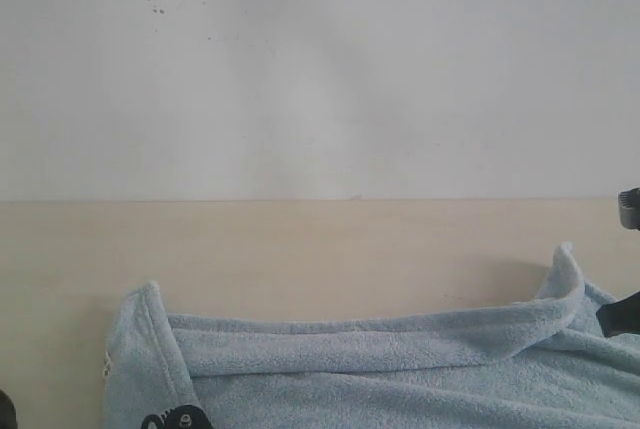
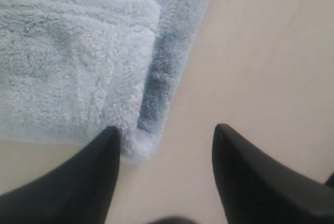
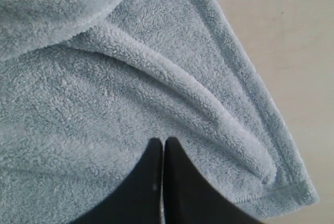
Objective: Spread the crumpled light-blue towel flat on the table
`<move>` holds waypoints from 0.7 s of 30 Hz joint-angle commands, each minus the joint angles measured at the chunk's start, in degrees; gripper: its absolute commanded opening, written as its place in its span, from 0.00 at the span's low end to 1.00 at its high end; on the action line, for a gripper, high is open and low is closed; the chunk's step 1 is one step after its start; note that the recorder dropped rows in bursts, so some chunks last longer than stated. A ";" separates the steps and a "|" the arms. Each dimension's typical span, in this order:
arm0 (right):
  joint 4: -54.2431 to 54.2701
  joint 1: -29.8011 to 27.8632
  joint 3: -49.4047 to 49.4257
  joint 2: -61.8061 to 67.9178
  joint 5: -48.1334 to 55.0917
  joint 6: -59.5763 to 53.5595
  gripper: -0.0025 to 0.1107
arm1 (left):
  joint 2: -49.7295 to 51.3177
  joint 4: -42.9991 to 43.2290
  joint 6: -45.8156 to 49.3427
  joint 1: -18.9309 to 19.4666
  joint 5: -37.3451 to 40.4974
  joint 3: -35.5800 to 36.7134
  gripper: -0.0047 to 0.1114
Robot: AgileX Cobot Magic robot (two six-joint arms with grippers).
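Note:
The light-blue towel [image 1: 400, 369] lies crumpled along the near part of the table [image 1: 300, 249], with a long fold running across it and raised corners at left and right. My left gripper [image 2: 167, 135] is open and empty over bare table, one finger [image 2: 104, 151] beside a folded towel corner [image 2: 138, 148]. It shows as a dark shape [image 1: 175, 417] at the exterior view's lower edge. My right gripper [image 3: 163, 141] is shut, its tips together over the towel [image 3: 104, 104] near a hemmed corner [image 3: 292, 192]. No cloth shows between its jaws.
A white wall [image 1: 320, 69] meets the table's far edge. Bare table lies beyond the towel and left of it [image 1: 50, 329]. A dark part of the right arm [image 1: 622, 314] pokes in at the right edge.

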 commanded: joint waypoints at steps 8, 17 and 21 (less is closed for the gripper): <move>1.03 0.12 0.07 -0.45 0.04 -1.27 0.02 | 5.80 11.34 -9.04 -0.40 -4.86 0.03 0.45; 2.45 0.12 0.20 -0.45 0.52 -2.91 0.02 | 6.00 22.01 -20.19 -0.27 2.22 0.03 0.08; 2.57 0.12 0.20 -0.45 0.77 -3.35 0.02 | 3.24 22.57 -22.39 -0.27 10.05 0.03 0.08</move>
